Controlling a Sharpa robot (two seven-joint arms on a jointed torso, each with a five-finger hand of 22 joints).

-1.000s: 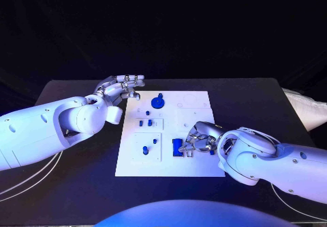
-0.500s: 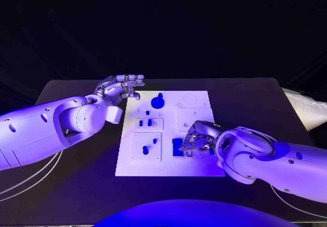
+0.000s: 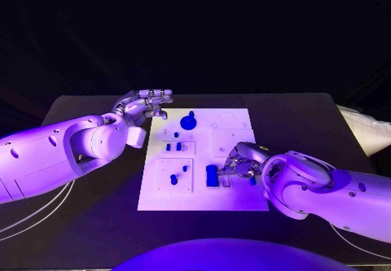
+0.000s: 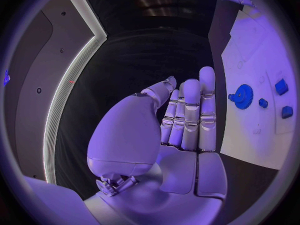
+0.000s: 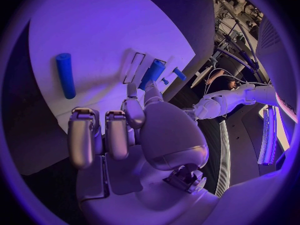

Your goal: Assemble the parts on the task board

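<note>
Right hand (image 3: 238, 165) hovered over the task board (image 3: 204, 200), its fingers curled together over the near right part, apparently empty. Just beside its fingertips lay a long blue part (image 3: 212, 175). Left hand (image 3: 145, 104) hovered with fingers straight and empty, a round blue part (image 3: 189, 121) just beyond it.

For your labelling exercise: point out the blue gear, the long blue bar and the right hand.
blue gear (image 3: 189, 121), head view, its disc.
long blue bar (image 3: 212, 175), head view, mid-length.
right hand (image 3: 241, 162), head view, its knuckles.
</note>
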